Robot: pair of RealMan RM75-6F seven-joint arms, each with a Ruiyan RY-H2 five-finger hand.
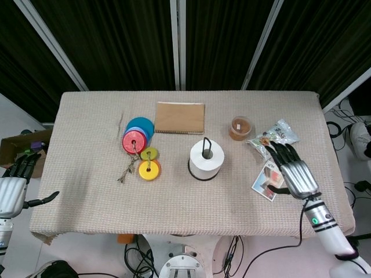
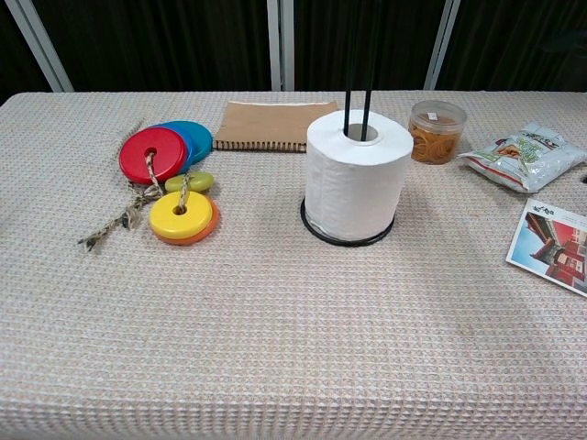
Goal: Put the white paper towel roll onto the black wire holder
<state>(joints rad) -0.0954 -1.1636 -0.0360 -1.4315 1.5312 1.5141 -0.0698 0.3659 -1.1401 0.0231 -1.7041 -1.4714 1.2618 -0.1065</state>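
The white paper towel roll stands upright on the black wire holder, whose ring base shows around its foot. The holder's two rods come up through the roll's core in the chest view. My right hand hovers at the table's right side, well apart from the roll, fingers spread and holding nothing. My left hand stays off the table's left edge, fingers apart and empty. The chest view shows neither hand.
Coloured discs on a cord lie left of the roll, a brown notebook behind it. A jar of rubber bands, a snack packet and a picture card sit at the right, under and near my right hand.
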